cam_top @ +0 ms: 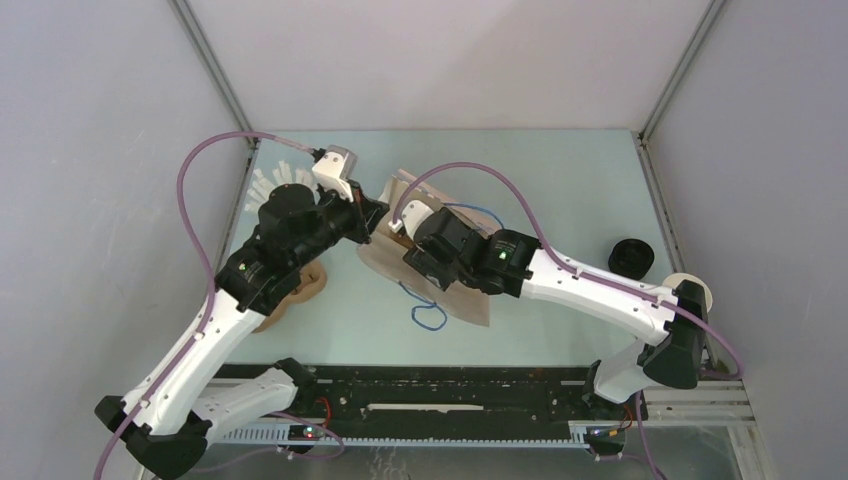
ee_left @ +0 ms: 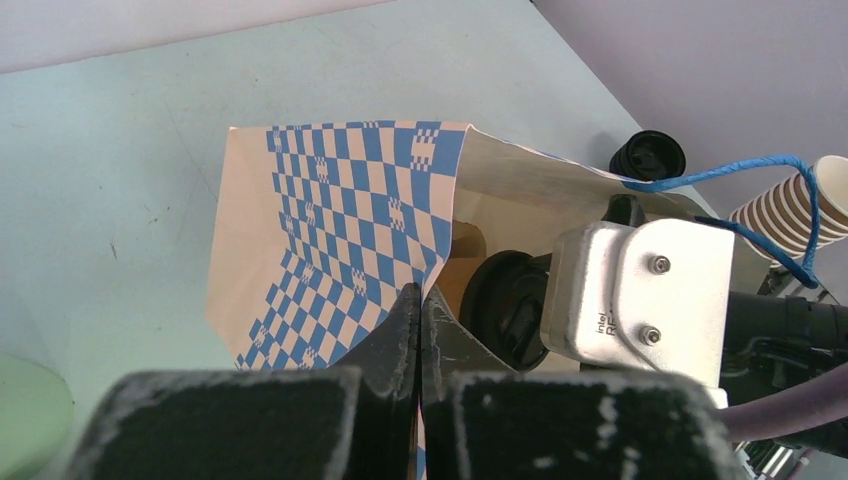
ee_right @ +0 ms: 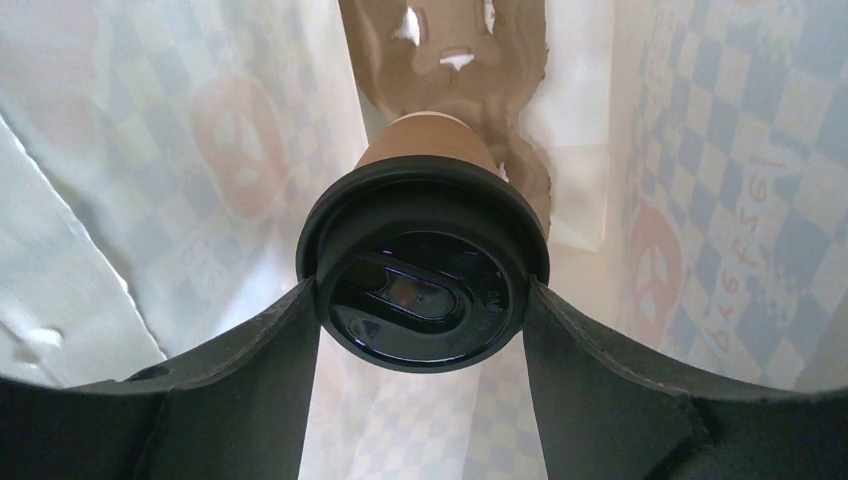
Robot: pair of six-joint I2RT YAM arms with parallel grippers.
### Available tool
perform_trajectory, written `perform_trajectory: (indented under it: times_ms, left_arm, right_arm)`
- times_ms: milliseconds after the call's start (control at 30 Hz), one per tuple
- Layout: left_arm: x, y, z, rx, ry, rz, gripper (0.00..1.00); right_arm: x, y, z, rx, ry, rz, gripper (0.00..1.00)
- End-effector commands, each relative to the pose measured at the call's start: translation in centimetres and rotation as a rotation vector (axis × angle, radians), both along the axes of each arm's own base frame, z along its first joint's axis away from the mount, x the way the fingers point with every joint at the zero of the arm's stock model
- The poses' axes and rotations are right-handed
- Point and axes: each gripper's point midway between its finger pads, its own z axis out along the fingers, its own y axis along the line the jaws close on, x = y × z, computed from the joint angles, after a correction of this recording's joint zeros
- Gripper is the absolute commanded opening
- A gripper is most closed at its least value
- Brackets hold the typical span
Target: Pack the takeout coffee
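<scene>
Dark fingers [ee_right: 250, 370] of the right claw [ee_right: 422, 292] fill the bottom of the right wrist view. They stand wide and press on both sides of the coffee [ee_right: 425, 215] at its black lid, so the cup is gripped between the tips. The tan cup body points away from the claw. All round claw and cup is the inside of the bag [ee_right: 720, 200], its checks showing faintly through the pale paper.

In the left wrist view, the left claw [ee_left: 418, 312] is closed, its tips pinching the bag's [ee_left: 340, 230] checkered edge and holding the mouth open. Just right of this claw, inside the mouth, sits the coffee's [ee_left: 510, 310] lid, partly hidden by the right wrist's camera housing [ee_left: 640, 290]. A blue cord [ee_left: 740, 170] arcs beyond it. Farther right are a black lid [ee_left: 648, 155] and stacked cups [ee_left: 800, 215], on the pale green table [ee_left: 120, 150].

From above, both arms meet over the bag [cam_top: 465, 305] mid-table [cam_top: 560, 180], grey walls [cam_top: 90, 150] around. The left claw [cam_top: 375, 215] is at the bag's edge. The right claw and coffee are hidden.
</scene>
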Motion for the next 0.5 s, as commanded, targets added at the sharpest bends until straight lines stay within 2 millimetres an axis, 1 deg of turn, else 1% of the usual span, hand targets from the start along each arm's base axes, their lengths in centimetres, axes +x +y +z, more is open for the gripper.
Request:
perform_trajectory:
  times_ms: [0,167,333,467]
  left_arm:
    - [-0.9,-0.2,1.1,-0.009,-0.046,-0.042,0.00]
    - [-1.1,-0.2,0.9,-0.013,-0.040,-0.048,0.00]
    - [-1.4,0.1,1.0,-0.005,-0.050,-0.051,0.00]
    - [-1.4,0.0,1.0,0.004,-0.047,-0.055,0.00]
  right_arm:
    - [0.8,2.5,3.6,0.161,-0.094,0.091,0.15]
    - [2.7,5.0,3.7,0.200,-0.163,0.106,0.14]
    - [4.6,6.1,3.1,0.226,-0.206,0.100,0.13]
    - [5.6,6.3,1.7,0.221,-0.198,0.111,0.13]
